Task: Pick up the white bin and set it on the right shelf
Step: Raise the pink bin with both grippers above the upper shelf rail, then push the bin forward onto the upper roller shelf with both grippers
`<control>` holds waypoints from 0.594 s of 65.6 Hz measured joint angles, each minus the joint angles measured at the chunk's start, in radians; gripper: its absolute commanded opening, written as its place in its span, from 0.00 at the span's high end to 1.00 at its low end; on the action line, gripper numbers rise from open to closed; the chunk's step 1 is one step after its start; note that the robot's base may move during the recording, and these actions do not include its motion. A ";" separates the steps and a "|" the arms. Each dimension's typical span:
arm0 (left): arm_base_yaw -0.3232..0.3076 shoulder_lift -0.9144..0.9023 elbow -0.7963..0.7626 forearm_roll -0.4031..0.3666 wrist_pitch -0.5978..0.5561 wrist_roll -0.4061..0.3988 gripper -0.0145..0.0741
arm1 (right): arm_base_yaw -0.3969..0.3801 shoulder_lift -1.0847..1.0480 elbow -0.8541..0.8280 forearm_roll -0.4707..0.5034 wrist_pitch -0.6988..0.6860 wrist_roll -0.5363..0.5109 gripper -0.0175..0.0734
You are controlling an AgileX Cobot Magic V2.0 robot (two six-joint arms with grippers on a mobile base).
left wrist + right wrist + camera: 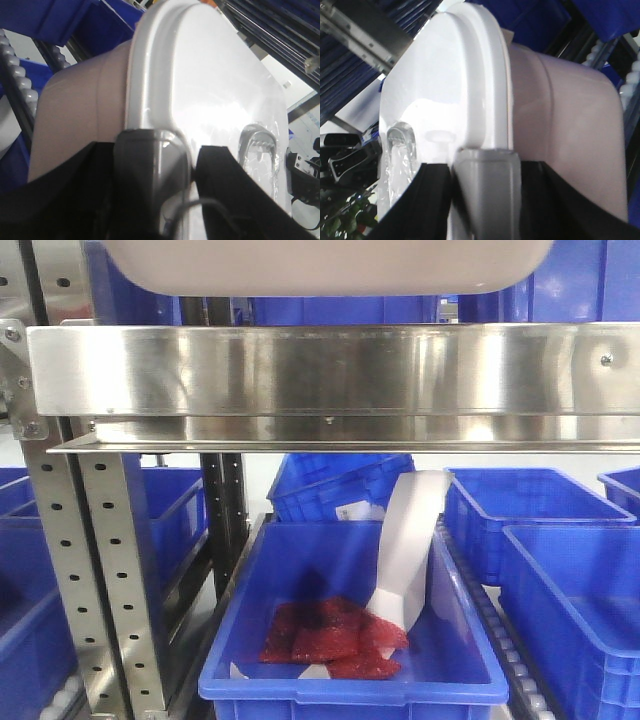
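The white bin [330, 265] is up at the top of the front view. Only its smooth, pale bottom shows there. It sits just above the shiny front rail of the right shelf [330, 380]. I cannot tell if it rests on the shelf or hangs a little over it.

In the left wrist view, the left fingers [150, 170] are closed on the rim of the bin's white lid [215, 90]. A gray finger lies right across the rim. The pinkish wall of the bin curves away beside it. A clear taped patch [257, 150] shines on the lid close by.

In the right wrist view, the right fingers [487, 185] pinch the lid rim the same way, on the other end of the bin.

Under the shelf is a blue bin [350, 685]. Some red packets [330, 635] and a long white strip [410, 540] lie inside it. More blue bins stand around it. A metal post with holes [100, 570] holds up the shelf on the left.
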 measured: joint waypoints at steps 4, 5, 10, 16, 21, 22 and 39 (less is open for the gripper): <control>-0.008 0.033 -0.029 -0.009 -0.013 0.000 0.60 | 0.013 0.034 -0.027 0.007 -0.024 0.002 0.43; -0.010 0.041 -0.036 -0.011 -0.020 0.000 0.60 | 0.016 0.041 -0.033 0.009 -0.029 0.002 0.43; -0.017 0.078 -0.069 -0.020 -0.037 0.000 0.60 | 0.025 0.083 -0.072 0.015 -0.046 0.002 0.43; -0.023 0.120 -0.099 -0.044 -0.054 0.000 0.60 | 0.032 0.137 -0.120 0.023 -0.052 0.002 0.43; -0.032 0.151 -0.116 -0.060 -0.074 0.000 0.60 | 0.031 0.182 -0.158 0.033 -0.056 0.004 0.43; -0.032 0.159 -0.118 -0.062 -0.079 0.000 0.60 | 0.031 0.191 -0.165 0.036 -0.056 0.004 0.43; -0.066 0.263 -0.173 -0.115 -0.137 0.000 0.60 | 0.032 0.344 -0.280 0.074 -0.060 0.004 0.43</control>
